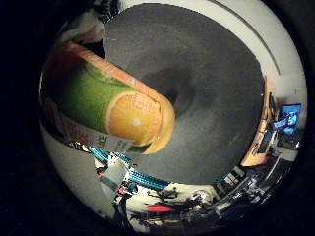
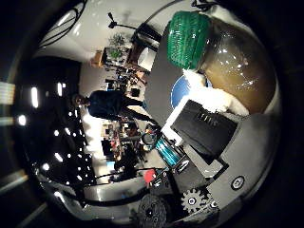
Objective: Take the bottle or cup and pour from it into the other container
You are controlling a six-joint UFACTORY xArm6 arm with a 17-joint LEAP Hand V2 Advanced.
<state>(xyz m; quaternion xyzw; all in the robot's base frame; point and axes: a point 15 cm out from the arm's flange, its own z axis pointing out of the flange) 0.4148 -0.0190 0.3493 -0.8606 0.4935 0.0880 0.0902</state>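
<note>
A bottle point(image 1: 106, 105) with a green and orange label showing an orange slice lies close against my palm and fills much of the little finger side view. Its ribbed green cap point(image 2: 189, 39) and amber liquid point(image 2: 242, 71) show in the thumb side view. My right hand point(image 2: 204, 128) is shut on the bottle, with a black and white finger crossing its body. The bottle hangs above the dark grey table point(image 1: 211, 98) and casts a soft shadow on it. A blue round container point(image 2: 178, 91) sits on the table beyond the cap, partly hidden by a white fingertip point(image 2: 213, 97).
The grey table ends at a curved edge against a white floor point(image 1: 246, 19). A wooden desk with a lit monitor point(image 1: 291, 117) stands past the table. Shelves and clutter point(image 2: 118, 52) fill the room beyond the table's other side.
</note>
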